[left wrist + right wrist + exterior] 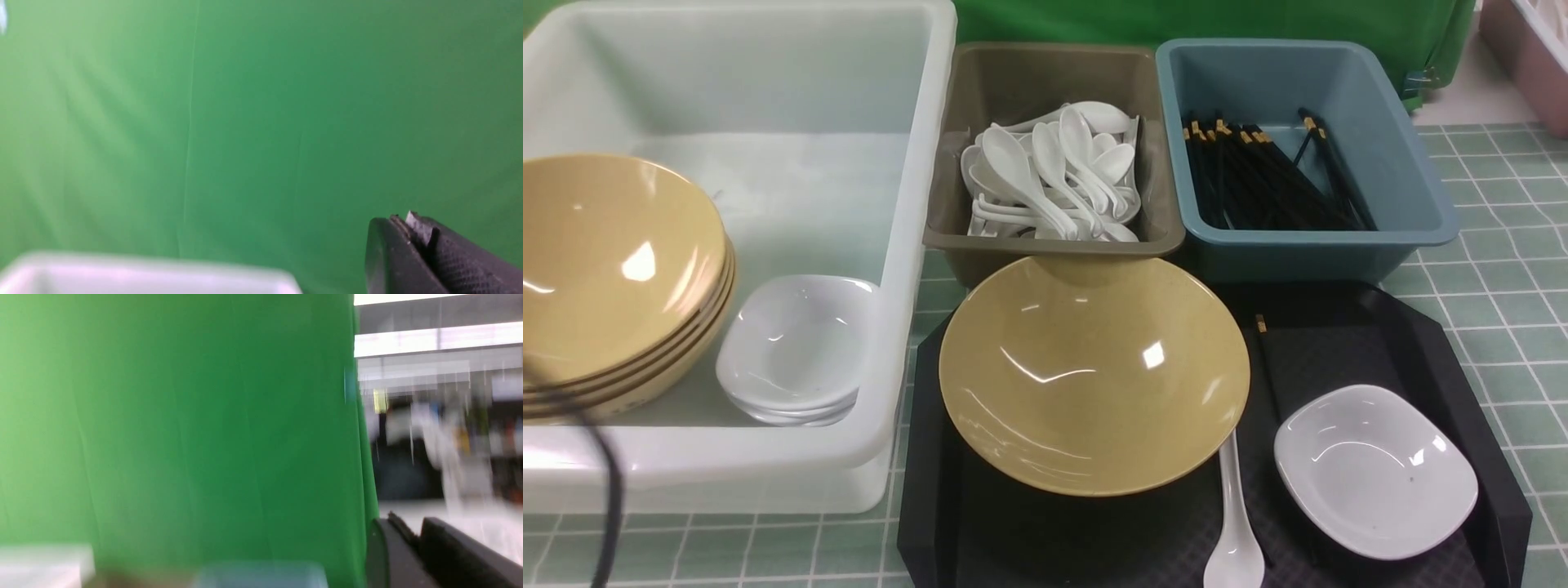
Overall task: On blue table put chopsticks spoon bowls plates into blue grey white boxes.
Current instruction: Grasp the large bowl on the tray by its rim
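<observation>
Tableware not yet sorted lies on the tray (1462, 376): one bowl (1094, 371), a spoon (1235, 523) at its near rim, a chopstick (1266, 359) and a plate (1376, 469). We judge the sorting goes by kind. Bowls (613, 269) and plates (796, 351) nest in the tub (915, 204), spoons (1045, 175) fill the grey box (1045, 77), and chopsticks (1258, 180) the blue box (1405, 163), all on the table (1494, 269). The left gripper (402, 218) is clenched on nothing. Whether the right gripper (408, 528) is clenched or released we cannot tell.
</observation>
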`<state>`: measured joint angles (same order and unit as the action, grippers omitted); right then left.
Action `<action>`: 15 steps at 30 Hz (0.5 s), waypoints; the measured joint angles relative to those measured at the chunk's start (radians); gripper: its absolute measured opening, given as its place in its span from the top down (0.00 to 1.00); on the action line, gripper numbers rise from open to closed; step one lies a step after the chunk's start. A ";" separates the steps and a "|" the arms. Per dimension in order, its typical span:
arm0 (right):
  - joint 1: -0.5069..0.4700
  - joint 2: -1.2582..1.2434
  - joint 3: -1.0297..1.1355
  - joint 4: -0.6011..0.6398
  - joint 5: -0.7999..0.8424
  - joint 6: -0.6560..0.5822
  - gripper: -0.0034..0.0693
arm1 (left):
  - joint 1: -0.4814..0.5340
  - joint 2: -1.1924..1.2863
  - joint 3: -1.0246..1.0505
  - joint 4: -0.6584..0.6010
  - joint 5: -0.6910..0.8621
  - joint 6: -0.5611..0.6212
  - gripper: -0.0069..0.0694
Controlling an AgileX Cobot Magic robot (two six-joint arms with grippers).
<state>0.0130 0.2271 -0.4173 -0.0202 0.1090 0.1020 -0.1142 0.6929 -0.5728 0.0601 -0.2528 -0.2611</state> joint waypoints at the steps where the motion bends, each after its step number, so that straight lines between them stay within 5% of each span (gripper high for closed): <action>1: 0.000 0.008 0.000 0.001 0.036 -0.001 0.78 | -0.005 0.016 -0.015 0.007 0.038 -0.013 0.91; 6: 0.018 0.097 0.002 0.028 0.445 -0.059 0.90 | -0.157 0.244 -0.289 0.107 0.510 -0.101 0.91; 15: 0.152 0.248 0.002 0.121 0.622 -0.313 0.90 | -0.403 0.608 -0.661 0.029 1.002 0.099 0.91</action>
<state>0.1646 0.4748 -0.4154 0.1012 0.7306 -0.2109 -0.5174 1.3012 -1.2341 0.0891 0.7490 -0.1626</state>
